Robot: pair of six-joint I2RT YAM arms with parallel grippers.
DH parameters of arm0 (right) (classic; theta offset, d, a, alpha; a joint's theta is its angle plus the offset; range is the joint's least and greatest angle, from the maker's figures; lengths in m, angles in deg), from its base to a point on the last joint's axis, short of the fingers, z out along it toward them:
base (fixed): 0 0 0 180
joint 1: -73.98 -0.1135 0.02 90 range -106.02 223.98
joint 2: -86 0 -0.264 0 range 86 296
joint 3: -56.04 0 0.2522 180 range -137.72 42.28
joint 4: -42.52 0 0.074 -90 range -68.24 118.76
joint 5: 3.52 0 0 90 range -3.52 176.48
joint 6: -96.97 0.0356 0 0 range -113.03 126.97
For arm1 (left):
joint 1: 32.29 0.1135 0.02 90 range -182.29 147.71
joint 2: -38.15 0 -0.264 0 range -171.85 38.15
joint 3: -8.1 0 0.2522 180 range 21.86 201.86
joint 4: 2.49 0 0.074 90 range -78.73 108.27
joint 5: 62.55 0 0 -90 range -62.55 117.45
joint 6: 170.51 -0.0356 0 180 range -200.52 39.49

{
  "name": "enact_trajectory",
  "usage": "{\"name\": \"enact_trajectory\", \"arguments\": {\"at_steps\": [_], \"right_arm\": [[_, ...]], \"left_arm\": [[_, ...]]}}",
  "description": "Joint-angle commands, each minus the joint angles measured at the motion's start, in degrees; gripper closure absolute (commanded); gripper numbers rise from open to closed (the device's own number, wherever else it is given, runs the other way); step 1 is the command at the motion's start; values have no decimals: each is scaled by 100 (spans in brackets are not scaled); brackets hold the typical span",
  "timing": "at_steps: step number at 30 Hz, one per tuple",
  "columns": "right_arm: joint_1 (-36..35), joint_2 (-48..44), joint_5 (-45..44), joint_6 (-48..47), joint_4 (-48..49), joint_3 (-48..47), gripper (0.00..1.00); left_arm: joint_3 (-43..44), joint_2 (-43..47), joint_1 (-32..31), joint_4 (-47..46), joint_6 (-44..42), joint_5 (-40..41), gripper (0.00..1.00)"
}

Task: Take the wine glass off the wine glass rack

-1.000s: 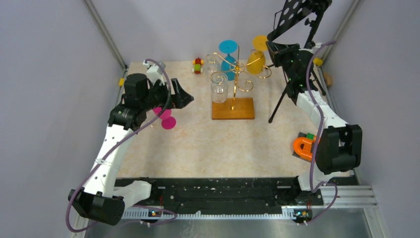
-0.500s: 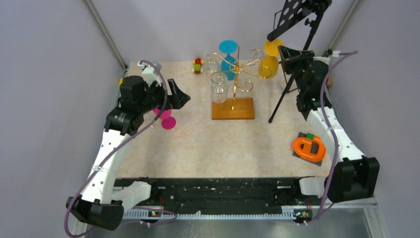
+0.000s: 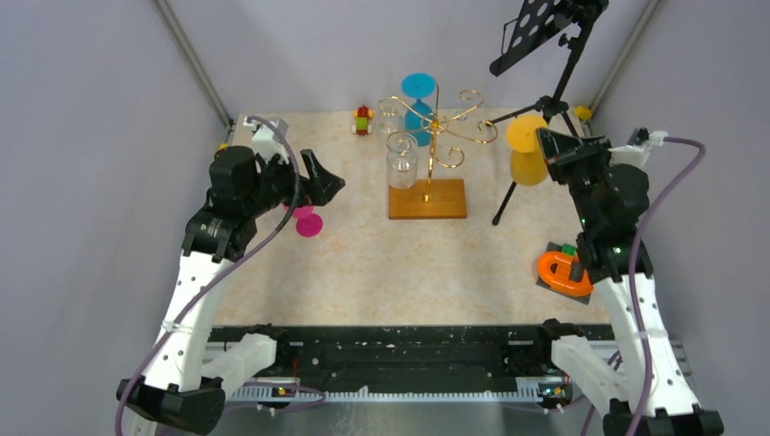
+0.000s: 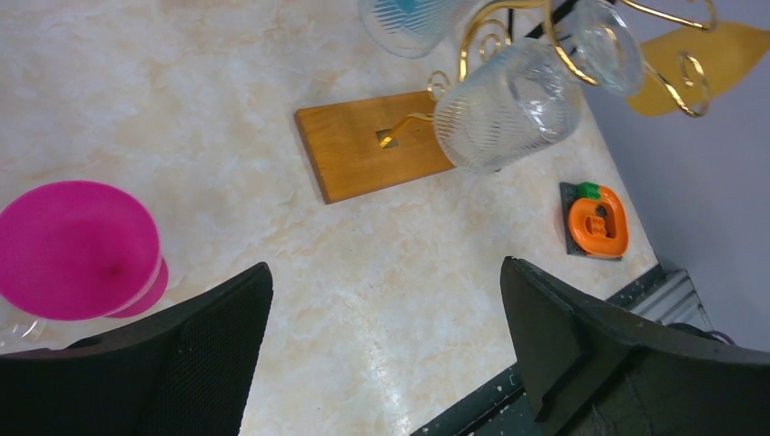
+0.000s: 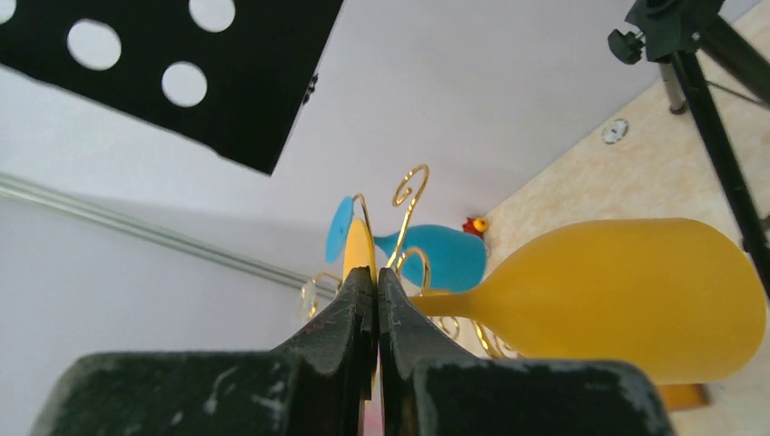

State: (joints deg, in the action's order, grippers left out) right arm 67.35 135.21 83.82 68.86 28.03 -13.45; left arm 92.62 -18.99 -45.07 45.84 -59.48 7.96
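Note:
The gold wire wine glass rack [image 3: 436, 127] stands on its wooden base [image 4: 372, 145] at the back middle. A blue glass [image 3: 419, 100] and two clear glasses [image 3: 402, 159] hang on it. The yellow wine glass [image 3: 527, 150] hangs in the air to the right of the rack, apart from its scroll arms. My right gripper [image 5: 375, 272] is shut on the glass's thin foot disc, and the yellow bowl [image 5: 626, 300] juts to the right. My left gripper [image 4: 386, 266] is open and holds nothing, just above a pink glass [image 4: 77, 250] on the table at the left.
A black tripod stand [image 3: 545, 54] with a perforated plate rises right behind the held glass. An orange ring-shaped object [image 3: 565, 271] on a dark pad lies near the right edge. A small toy car [image 3: 362, 120] sits at the back, left of the rack.
My right arm has drawn the yellow glass off the rack's right scroll, rightward and toward the near side. My left arm has barely shifted and stays open.

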Motion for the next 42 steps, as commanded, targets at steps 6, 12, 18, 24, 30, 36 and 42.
{"name": "enact_trajectory", "arguments": {"at_steps": [6, 12, 18, 24, 30, 36, 42], "right_arm": [[116, -957, 1918, -1762, -2057, -393, 100], [95, -1243, 3891, -318, 39, 1111, 100], [41, -1463, 4397, 422, 1093, 1555, 100], [31, -1382, 4793, 1722, 2364, 1974, 100], [-98, -1503, 4196, 3268, 3257, 2613, 100], [-250, -1676, 3446, 3868, 3950, 2696, 100], [-265, -1646, 3109, 4001, 4511, 2451, 100]], "left_arm": [[-625, 172, -94, -1455, 638, -2274, 2], [-622, -220, -852, -1782, 1021, -2292, 3], [-613, -363, -1352, -1931, 1322, -1819, 3], [-1061, -393, -1422, -3107, 2211, -2025, 3], [-1421, -208, -1491, -3938, 2392, -1920, 5], [-1664, -85, -1634, -3747, 4654, -771, 14], [-2231, 139, -1684, -4626, 5399, -570, 11]]}}
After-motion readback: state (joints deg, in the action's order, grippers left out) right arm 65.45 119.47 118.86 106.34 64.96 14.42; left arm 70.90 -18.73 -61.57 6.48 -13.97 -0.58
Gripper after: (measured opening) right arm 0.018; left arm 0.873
